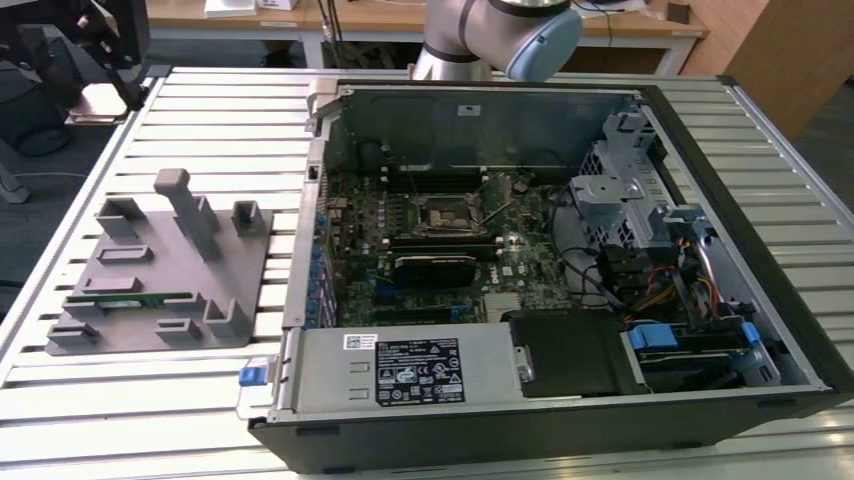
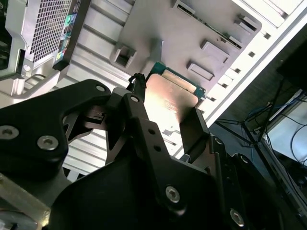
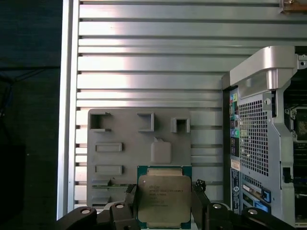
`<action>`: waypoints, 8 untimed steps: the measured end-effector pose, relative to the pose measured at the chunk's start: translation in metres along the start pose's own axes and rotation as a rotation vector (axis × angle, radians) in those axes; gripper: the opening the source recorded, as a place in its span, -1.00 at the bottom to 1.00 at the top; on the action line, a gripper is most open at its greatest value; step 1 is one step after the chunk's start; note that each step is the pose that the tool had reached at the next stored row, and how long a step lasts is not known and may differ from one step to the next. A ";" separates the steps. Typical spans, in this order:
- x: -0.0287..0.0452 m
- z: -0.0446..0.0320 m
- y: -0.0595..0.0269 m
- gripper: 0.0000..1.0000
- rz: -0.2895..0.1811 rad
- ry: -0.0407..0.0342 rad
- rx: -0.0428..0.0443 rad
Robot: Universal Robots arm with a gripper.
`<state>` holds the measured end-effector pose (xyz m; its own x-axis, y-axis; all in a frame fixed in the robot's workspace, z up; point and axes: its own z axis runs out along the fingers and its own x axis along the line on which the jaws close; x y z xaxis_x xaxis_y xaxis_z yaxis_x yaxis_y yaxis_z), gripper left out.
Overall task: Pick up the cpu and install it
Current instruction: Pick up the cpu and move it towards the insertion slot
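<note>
Silvery-grey metal top of the cpu (image 3: 163,194) faced the cam in the first wrist view. The chip was clamped betw. the gripper's (image 3: 165,203) 2 black fingers (image 3: 130,199), 1 on each side edge, as seen in both wrist views. It hung above the grey plastic fixture (image 3: 124,143) on the slatted table (image 3: 144,57). An open pc case (image 1: 534,250) stood just beside the fixture, on the exterior view's right.
</note>
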<state>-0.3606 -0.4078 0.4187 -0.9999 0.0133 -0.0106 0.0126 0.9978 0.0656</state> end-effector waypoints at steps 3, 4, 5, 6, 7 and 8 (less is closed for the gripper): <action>-0.0054 0.0000 0.0001 0.07 0.000 0.0001 0.0001; -0.0071 0.0001 0.0001 0.07 0.000 0.0000 0.0000; -0.0088 0.0001 0.0001 0.07 0.000 0.0000 0.0000; -0.0104 0.0001 0.0001 0.07 0.000 0.0000 0.0000; -0.0122 0.0001 0.0002 0.07 0.000 0.0000 0.0000; -0.0139 0.0001 0.0002 0.07 0.000 0.0000 0.0001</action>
<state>-0.3467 -0.4078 0.4187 -0.9999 0.0134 -0.0106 0.0127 0.9978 0.0656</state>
